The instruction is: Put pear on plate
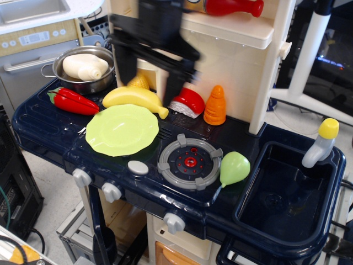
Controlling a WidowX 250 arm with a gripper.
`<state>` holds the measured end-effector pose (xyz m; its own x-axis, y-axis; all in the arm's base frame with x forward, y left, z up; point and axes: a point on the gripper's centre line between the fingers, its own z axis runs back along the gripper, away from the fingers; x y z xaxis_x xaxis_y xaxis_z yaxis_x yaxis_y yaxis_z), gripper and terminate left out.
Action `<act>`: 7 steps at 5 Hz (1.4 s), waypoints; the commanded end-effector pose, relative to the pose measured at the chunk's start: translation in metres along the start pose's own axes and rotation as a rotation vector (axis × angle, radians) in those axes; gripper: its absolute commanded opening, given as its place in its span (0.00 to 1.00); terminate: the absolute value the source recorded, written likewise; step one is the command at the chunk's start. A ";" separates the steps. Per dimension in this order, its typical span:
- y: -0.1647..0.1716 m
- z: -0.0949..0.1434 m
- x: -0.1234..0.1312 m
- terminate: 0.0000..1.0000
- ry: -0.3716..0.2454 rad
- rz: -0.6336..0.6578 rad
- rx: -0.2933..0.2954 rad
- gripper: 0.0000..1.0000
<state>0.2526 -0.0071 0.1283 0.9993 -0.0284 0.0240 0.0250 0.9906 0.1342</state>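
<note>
1. Toy kitchen counter (pixel 49 124), dark navy, cream cabinet and shelf behind; workshop clutter beyond. Single view, from front and above.
2. Gripper (pixel 148 80): black, motion-blurred, hanging above the banana (pixel 134 98) at the cabinet front; its two fingers stand apart, nothing between them. Judged to be in transit toward the pear, well short of it.
3. Pear (pixel 234 168): light green, lying on its side at the counter's front, touching the right rim of the grey burner (pixel 190 162), just left of the sink (pixel 287 193). Stem points down-left; the bulb is free for a grasp.
4. Plate (pixel 122 130): light green, scalloped rim, flat and bare, left of the burner; well apart from the pear, ready to receive it.
5. Bystanders: red pepper (pixel 73 101), pot (pixel 88 69) holding a white object, orange cone (pixel 215 105), red-white wedge (pixel 185 101), ketchup bottle (pixel 226 6) on the shelf.
</note>
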 end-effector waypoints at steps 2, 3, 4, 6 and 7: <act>-0.074 0.000 0.026 0.00 -0.132 0.006 0.001 1.00; -0.081 -0.013 0.031 0.00 -0.156 -0.009 -0.001 1.00; -0.091 -0.032 0.030 0.00 -0.173 0.010 -0.049 1.00; -0.099 -0.064 0.028 0.00 -0.212 0.061 -0.085 1.00; -0.099 -0.082 0.031 0.00 -0.235 0.087 -0.094 1.00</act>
<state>0.2783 -0.0945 0.0205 0.9727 0.0289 0.2301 -0.0384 0.9986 0.0368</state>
